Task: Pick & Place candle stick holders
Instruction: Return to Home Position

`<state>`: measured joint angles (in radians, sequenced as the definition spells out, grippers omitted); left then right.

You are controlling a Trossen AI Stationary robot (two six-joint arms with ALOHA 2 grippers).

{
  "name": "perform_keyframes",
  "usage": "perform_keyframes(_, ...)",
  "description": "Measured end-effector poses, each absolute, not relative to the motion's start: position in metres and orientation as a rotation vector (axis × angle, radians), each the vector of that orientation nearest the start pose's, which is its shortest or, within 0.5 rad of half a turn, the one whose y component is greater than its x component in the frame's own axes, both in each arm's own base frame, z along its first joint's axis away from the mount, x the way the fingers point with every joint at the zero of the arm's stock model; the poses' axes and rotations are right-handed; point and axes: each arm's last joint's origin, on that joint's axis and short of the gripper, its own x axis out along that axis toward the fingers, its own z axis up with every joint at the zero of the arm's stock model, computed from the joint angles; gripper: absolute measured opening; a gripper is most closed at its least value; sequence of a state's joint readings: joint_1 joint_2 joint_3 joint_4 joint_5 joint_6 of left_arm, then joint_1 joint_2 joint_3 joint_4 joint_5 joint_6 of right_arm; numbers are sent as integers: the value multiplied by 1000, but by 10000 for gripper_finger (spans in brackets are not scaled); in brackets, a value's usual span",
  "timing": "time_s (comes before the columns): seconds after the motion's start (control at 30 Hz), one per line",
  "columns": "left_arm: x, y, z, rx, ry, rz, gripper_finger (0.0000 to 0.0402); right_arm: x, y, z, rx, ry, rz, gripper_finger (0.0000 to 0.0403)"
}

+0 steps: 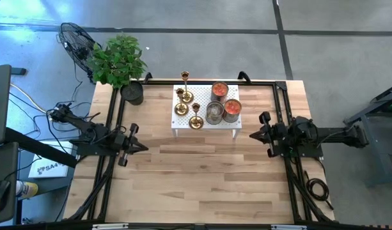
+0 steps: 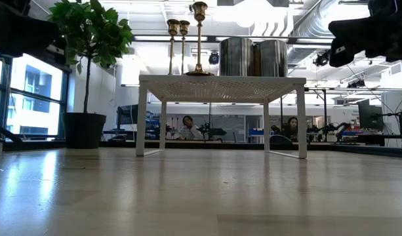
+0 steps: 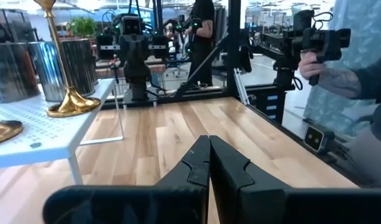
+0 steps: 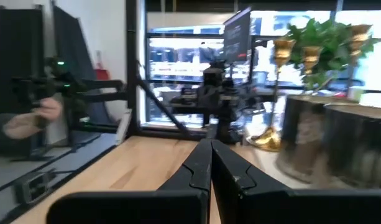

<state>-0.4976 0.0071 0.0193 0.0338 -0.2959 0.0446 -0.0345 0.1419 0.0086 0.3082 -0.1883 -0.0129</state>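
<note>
Placement looks done: three gold candle stick holders (image 1: 181, 109) stand on the white shelf (image 1: 224, 126) beside the metal candle tins (image 1: 220, 89), none visible elsewhere; left gripper (image 1: 141, 147) and right gripper (image 1: 252, 135) are pinched closed and empty, parked at opposite table sides.

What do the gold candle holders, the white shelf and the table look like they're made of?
The candle stick holders look like polished brass or brass-plated metal: gold, with bright reflections. The shelf seems to be white-painted perforated metal, judging by its grid of small holes. The table is light wood planks with visible grain and a soft sheen.
</note>
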Motion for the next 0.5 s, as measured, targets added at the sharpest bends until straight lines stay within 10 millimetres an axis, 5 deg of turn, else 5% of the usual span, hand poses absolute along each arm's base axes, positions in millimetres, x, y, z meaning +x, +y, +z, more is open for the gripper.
perform_keyframes(0.5,88,-38,173,-24,-42,-202,1,94,6,189,-103,-256,169,0)
